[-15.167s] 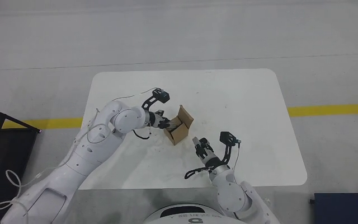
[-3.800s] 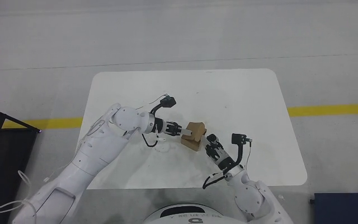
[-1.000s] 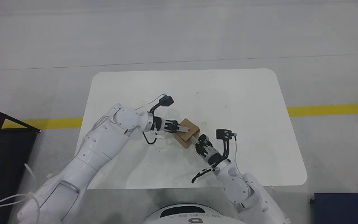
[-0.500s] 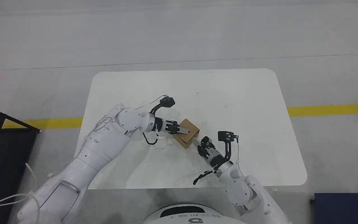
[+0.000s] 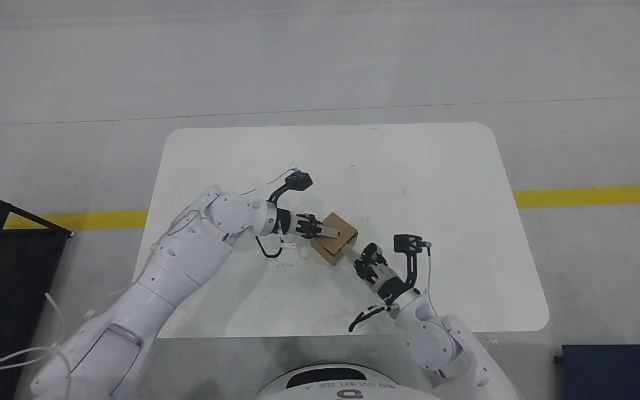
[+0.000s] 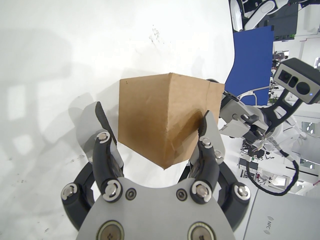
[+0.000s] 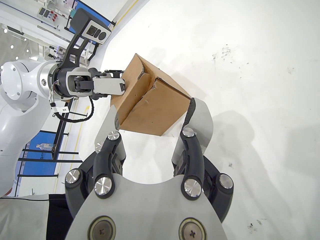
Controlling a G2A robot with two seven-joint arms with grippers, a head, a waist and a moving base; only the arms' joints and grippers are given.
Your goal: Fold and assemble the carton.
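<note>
Now left gripper & right gripper gape wide, holding nothing. Flaps of small brown cardboard carton may spring open w/o pressure.

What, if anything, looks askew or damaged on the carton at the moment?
The carton looks only partly closed. On its end face the flaps overlap unevenly, leaving open seams and a ragged edge rather than lying flush.

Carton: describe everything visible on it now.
The carton is a small brown cardboard box, folded into shape, its end flaps tucked shut with uneven seams. It sits on the white table. The left gripper is open astride one corner, one finger touching a side. The right gripper is open at the opposite end.
</note>
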